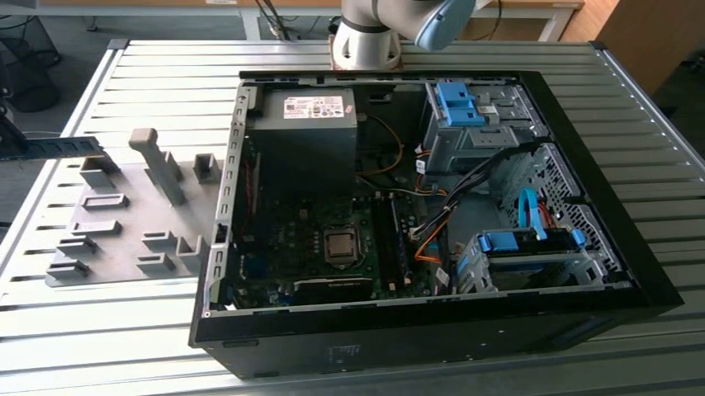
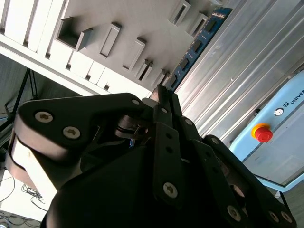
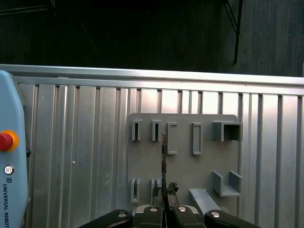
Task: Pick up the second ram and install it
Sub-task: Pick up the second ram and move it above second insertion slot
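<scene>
At the exterior view's left, the gripper (image 1: 16, 145) holds the second ram (image 1: 64, 147) above the far corner of the grey holder plate (image 1: 115, 266). The jaws are narrow and closed on one end of the stick. The rest of the stick reaches out beyond the fingertips. The open computer case (image 1: 650, 276) stands well apart, toward the exterior view's right.

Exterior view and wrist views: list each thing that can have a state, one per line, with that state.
ram: gripped by the end effector, outside the case.
end effector: shut on the ram.
case: open, side panel off, lying flat.
holder: lying flat, beside the case.
</scene>
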Robot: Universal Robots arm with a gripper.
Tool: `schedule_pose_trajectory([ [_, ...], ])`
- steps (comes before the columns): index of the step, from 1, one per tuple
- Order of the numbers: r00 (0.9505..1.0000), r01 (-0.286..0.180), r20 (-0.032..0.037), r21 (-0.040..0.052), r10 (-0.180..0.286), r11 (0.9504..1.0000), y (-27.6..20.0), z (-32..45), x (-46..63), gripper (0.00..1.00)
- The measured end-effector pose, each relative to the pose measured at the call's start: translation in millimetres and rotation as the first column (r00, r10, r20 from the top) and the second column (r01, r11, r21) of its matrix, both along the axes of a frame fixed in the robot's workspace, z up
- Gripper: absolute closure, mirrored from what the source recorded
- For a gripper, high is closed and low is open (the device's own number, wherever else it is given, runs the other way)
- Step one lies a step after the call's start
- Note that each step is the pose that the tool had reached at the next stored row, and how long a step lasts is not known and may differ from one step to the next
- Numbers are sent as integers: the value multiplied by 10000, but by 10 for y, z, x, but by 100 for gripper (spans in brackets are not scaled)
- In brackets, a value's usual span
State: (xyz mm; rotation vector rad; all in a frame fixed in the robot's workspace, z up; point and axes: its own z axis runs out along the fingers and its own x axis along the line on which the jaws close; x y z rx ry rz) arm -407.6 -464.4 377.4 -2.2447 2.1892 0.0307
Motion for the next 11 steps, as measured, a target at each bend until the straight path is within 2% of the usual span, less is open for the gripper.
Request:
schedule_pose_trajectory([
  [11, 10000, -1, -4, -2, 1, 10000, 0, 5, 15, 86],
])
